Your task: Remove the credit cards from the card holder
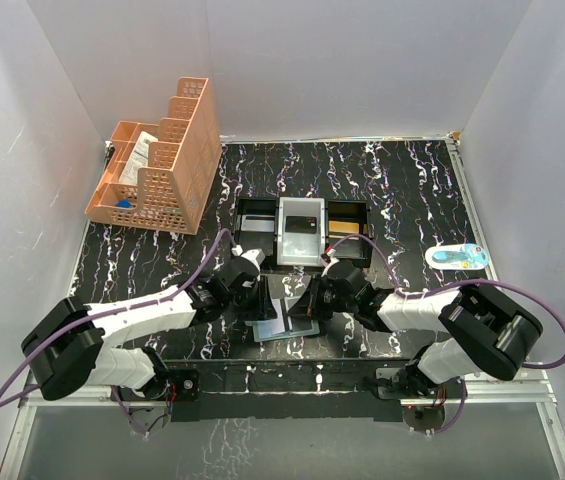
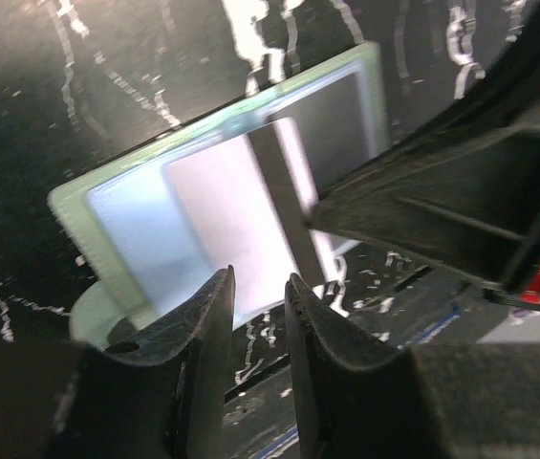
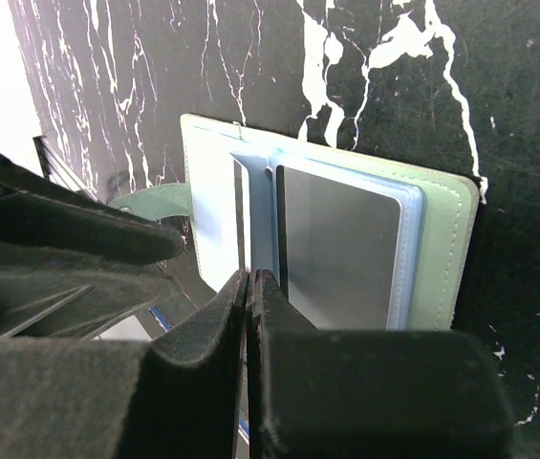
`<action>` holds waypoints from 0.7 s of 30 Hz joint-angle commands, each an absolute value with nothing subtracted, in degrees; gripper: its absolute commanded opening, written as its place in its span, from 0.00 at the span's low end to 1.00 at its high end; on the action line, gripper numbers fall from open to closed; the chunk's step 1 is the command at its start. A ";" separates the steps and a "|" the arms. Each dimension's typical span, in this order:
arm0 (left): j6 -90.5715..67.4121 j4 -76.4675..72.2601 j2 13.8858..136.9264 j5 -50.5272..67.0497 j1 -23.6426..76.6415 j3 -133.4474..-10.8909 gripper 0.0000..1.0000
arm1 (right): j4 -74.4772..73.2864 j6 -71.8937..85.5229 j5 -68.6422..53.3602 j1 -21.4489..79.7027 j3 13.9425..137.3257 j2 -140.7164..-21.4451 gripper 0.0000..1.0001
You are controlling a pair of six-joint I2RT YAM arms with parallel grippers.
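Note:
The card holder [image 1: 284, 322] lies open and flat on the black marbled table, between my two grippers. Its border is pale green [image 3: 442, 249] and its inner panels are blue-grey [image 2: 126, 220]. A grey card [image 3: 336, 244] sits in the right panel, and a pale shiny card [image 2: 222, 210] shows in the left wrist view. My right gripper [image 3: 251, 277] is shut, with its tips down on the holder's middle fold. My left gripper [image 2: 258, 287] hangs at the holder's near edge. Its fingers are a narrow gap apart and nothing is between them.
A black-and-white three-compartment tray [image 1: 300, 230] stands just behind the holder. An orange lattice organiser [image 1: 157, 165] is at the back left. A small white and blue object [image 1: 455, 256] lies at the right. The table's front edge runs close below the holder.

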State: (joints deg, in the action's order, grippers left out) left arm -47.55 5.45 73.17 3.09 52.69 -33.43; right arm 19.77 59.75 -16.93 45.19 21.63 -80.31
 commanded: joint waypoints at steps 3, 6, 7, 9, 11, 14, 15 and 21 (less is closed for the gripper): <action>-46.77 1.73 72.31 5.11 52.94 -35.47 0.26 | 23.96 60.62 -17.45 44.91 21.19 -79.55 0.00; -47.41 2.48 74.55 3.34 52.93 -34.21 0.22 | 24.12 60.73 -17.65 44.89 21.01 -79.50 0.00; -47.94 2.95 75.58 2.55 52.93 -33.86 0.20 | 24.28 60.73 -17.77 44.90 21.01 -79.58 0.00; -48.24 3.20 76.57 1.62 52.92 -33.03 0.18 | 24.78 60.82 -18.15 44.91 20.90 -79.65 0.00; -48.54 2.17 76.72 1.71 52.92 -32.06 0.17 | 25.45 60.98 -18.50 44.91 20.70 -79.86 0.00; -48.72 1.95 76.80 1.33 52.91 -31.28 0.15 | 26.50 61.25 -18.92 44.91 20.47 -80.06 0.00; -48.82 2.53 76.86 1.01 52.91 -31.21 0.15 | 26.80 61.26 -19.10 44.91 20.47 -80.14 0.00; -48.74 3.58 76.82 0.12 52.91 -29.83 0.13 | 29.97 60.92 -21.42 44.87 20.52 -81.32 0.07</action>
